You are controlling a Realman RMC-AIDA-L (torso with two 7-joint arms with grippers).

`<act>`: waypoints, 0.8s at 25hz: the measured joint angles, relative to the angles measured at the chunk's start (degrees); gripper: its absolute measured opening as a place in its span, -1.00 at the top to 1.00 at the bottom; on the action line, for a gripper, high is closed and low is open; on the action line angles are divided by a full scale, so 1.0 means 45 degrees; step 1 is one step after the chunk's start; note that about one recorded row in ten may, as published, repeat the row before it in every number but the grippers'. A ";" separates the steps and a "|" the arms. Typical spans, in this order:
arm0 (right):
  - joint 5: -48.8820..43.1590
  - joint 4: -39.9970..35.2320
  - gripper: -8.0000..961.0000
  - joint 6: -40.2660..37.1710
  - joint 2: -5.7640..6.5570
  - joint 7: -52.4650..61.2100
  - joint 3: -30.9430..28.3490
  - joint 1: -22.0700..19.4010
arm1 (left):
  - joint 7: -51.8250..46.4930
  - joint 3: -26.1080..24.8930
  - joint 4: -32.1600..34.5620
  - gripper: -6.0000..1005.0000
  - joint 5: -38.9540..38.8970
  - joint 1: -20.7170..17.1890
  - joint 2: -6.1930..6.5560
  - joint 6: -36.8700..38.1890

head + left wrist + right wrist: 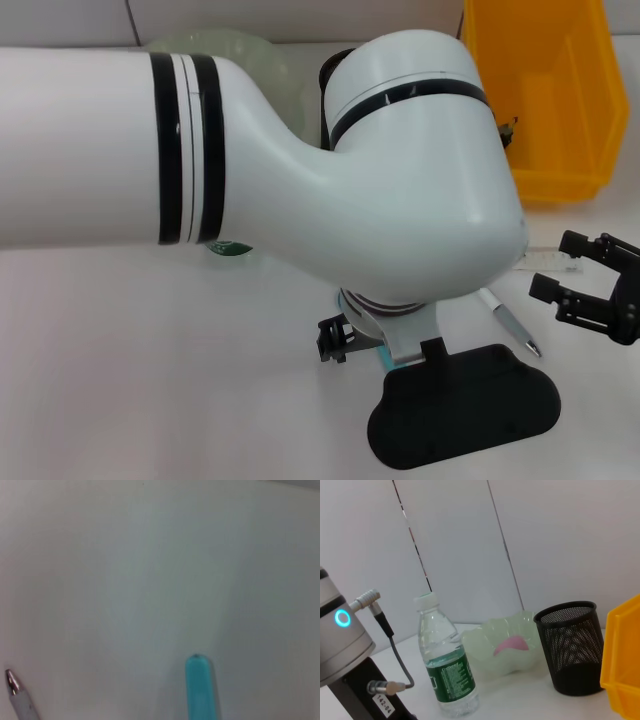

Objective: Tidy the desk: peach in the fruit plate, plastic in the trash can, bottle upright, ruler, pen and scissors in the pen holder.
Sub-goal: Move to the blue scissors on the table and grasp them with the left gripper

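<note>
In the head view my left arm fills the middle. Its gripper [345,342] hangs low over the table near the front, above a teal object [378,346], which also shows in the left wrist view [200,687]. The pen [510,322] lies just right of it, and its tip shows in the left wrist view [14,685]. A clear ruler [545,262] lies beyond the pen. My right gripper [580,290] hovers open and empty at the right edge. The bottle [447,670] stands upright. The peach [512,644] lies in the green fruit plate [475,645]. The black mesh pen holder [572,650] stands beside the plate.
The yellow bin [540,90] stands at the back right and also shows in the right wrist view [622,665]. The left arm hides the table's middle. The plate's rim [215,45] and the bottle's label [230,247] peek out around it.
</note>
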State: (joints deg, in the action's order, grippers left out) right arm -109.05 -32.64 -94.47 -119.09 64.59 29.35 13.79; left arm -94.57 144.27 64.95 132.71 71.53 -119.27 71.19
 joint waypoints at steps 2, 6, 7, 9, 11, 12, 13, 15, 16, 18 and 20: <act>-0.0004 0.0032 -0.72 0.0000 0.0001 0.0000 0.0000 0.0065 | -0.0033 0.0110 -0.0006 -0.41 -0.0002 0.0030 0.0000 -0.0055; -0.0012 0.0206 -0.72 0.0001 0.0000 0.0010 0.0001 0.0148 | -0.0101 0.0177 -0.0017 -0.41 -0.0001 0.0038 0.0000 -0.0258; -0.0022 0.0214 -0.72 0.0002 0.0001 0.0006 0.0000 0.0154 | -0.0106 0.0148 -0.0018 -0.41 -0.0001 0.0031 0.0000 -0.0315; -0.0042 0.0220 -0.72 0.0014 0.0000 -0.0002 0.0000 0.0158 | -0.0110 0.0110 -0.0019 -0.41 0.0000 0.0020 0.0000 -0.0379; -0.0055 0.0223 -0.72 0.0046 0.0000 -0.0001 0.0000 0.0158 | -0.0112 0.0077 -0.0020 -0.40 0.0000 0.0002 0.0000 -0.0400; -0.0057 0.0223 -0.72 0.0064 0.0001 0.0000 0.0001 0.0158 | -0.0116 0.0060 -0.0019 -0.40 0.0000 -0.0002 0.0000 -0.0405; -0.0059 0.0223 -0.72 0.0088 0.0000 0.0001 0.0000 0.0158 | -0.0118 0.0023 -0.0019 -0.40 0.0000 -0.0002 0.0000 -0.0416; -0.0062 0.0226 -0.72 0.0123 0.0001 0.0001 0.0001 0.0158 | -0.0120 -0.0039 -0.0020 -0.40 0.0000 -0.0007 0.0000 -0.0440; -0.0063 0.0235 -0.72 0.0133 0.0001 0.0000 0.0000 0.0158 | -0.0120 -0.0041 -0.0020 -0.40 0.0000 -0.0010 0.0000 -0.0456; -0.0063 0.0262 -0.72 0.0136 0.0001 0.0001 0.0000 0.0161 | -0.0120 -0.0025 -0.0023 -0.40 0.0000 -0.0031 0.0000 -0.0520; -0.0063 0.0293 -0.72 0.0138 0.0001 0.0001 0.0000 0.0189 | -0.0120 0.0003 -0.0048 -0.39 0.0000 -0.0044 0.0001 -0.0578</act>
State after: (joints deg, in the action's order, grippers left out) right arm -109.34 -31.32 -93.85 -119.09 64.60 29.35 14.64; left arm -95.11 144.28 64.73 132.71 71.34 -119.26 68.59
